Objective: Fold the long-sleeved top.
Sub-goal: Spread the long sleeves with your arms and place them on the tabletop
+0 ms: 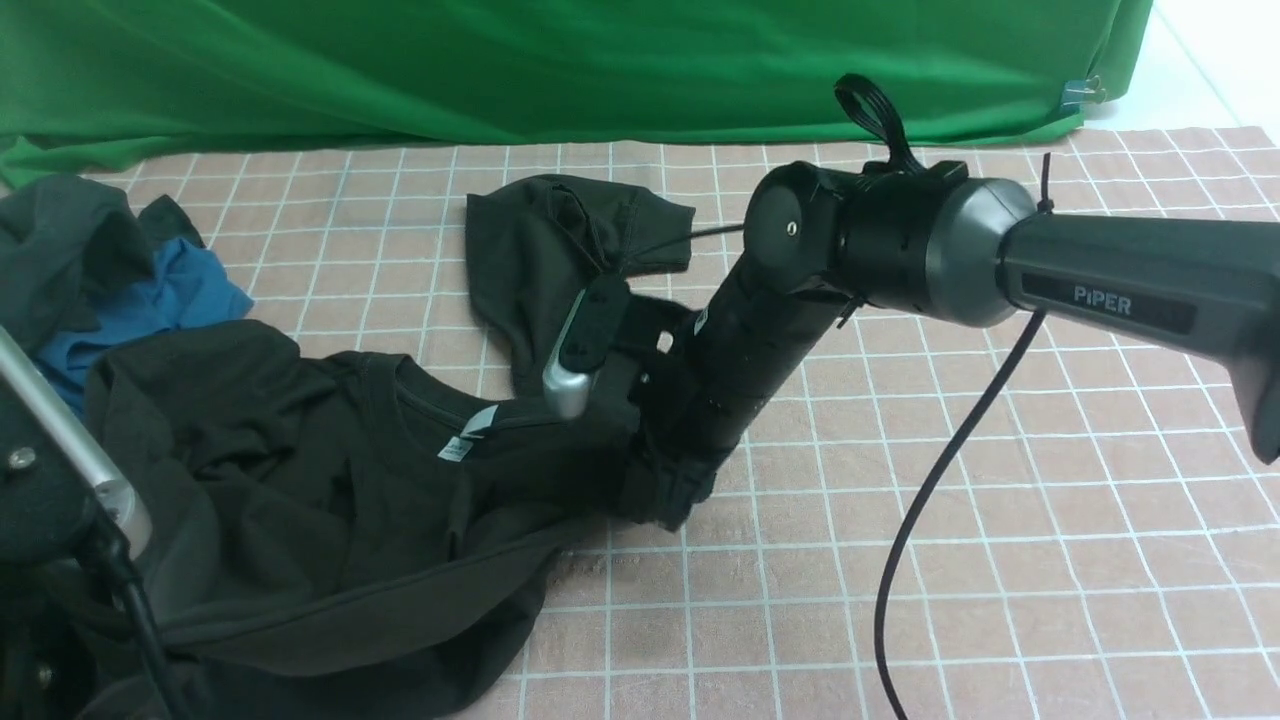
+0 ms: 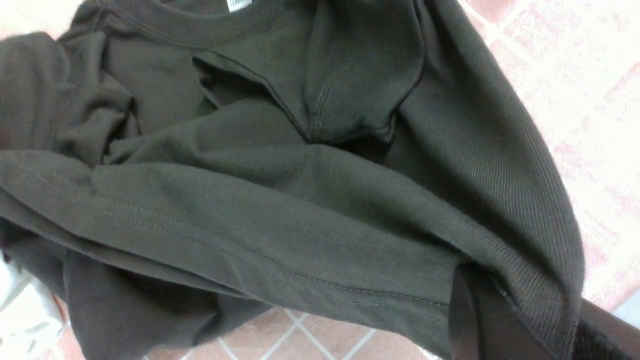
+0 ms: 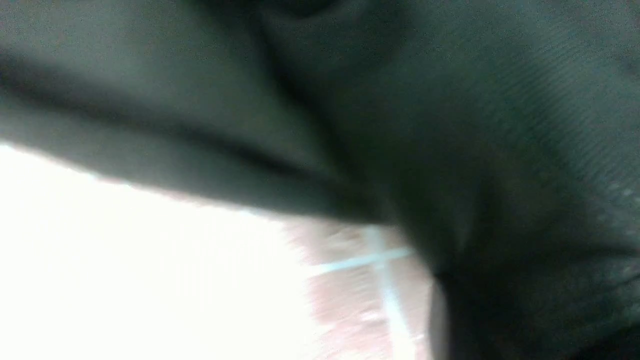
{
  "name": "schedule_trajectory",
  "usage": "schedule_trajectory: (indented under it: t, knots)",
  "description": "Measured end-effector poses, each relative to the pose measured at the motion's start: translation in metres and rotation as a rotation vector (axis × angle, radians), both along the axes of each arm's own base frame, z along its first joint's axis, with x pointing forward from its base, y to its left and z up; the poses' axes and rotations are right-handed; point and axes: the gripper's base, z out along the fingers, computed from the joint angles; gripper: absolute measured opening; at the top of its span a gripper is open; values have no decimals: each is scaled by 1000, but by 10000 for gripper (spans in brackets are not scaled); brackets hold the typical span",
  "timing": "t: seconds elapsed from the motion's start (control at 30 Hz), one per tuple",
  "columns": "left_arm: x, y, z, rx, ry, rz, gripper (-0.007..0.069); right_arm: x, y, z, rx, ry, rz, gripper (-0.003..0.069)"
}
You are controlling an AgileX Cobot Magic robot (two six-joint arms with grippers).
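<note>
The long-sleeved top (image 1: 330,500) is seen crumpled on the pink checked cloth (image 1: 1000,520), left of centre, with the collar and white label (image 1: 467,436) turned upward. One sleeve is thrown back toward the green backdrop (image 1: 500,60).

The right gripper (image 1: 662,500) is pressed into the top's right-hand edge and its tips are buried in fabric. The wrist view is blurred, so open or closed cannot be told.

The left gripper (image 2: 537,332) is closed, and a ribbed edge of the top appears to be pinched in it.

A blue garment (image 1: 170,300) and a dark grey garment (image 1: 60,235) are heaped at far left.
</note>
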Motion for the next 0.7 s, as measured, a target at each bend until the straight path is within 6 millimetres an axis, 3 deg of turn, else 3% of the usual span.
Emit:
schedule_trajectory:
  t: [0.1,0.23,0.3,0.33,0.4,0.43,0.47,0.5,0.53,0.7]
  knots:
    - [2,-1,1,-15,-26,-3,20,-1,-1,10,0,1,-31,57]
    - [4,-2,2,-18,-32,-3,20,-2,-8,39,25,-32,-96,50]
    - [7,-4,4,-15,-34,-6,20,-2,-21,72,59,-69,-179,50]
    - [7,-4,5,-16,-35,-6,20,-3,-23,79,68,-76,-190,49]
    - [11,-6,15,-25,-70,-7,20,-6,-48,124,122,-132,-295,48]
    - [11,-6,15,-25,-70,-7,20,-5,-49,124,121,-132,-298,48]
    - [14,-7,26,-36,-109,-7,20,-8,-69,153,162,-170,-378,48]
    - [15,-7,29,-38,-121,-7,20,-11,-75,164,177,-187,-398,48]
    - [19,-8,40,-47,-168,-7,20,-17,-95,189,212,-223,-470,48]
    - [37,-9,97,-21,-352,0,20,-58,-157,262,294,-337,-675,48]
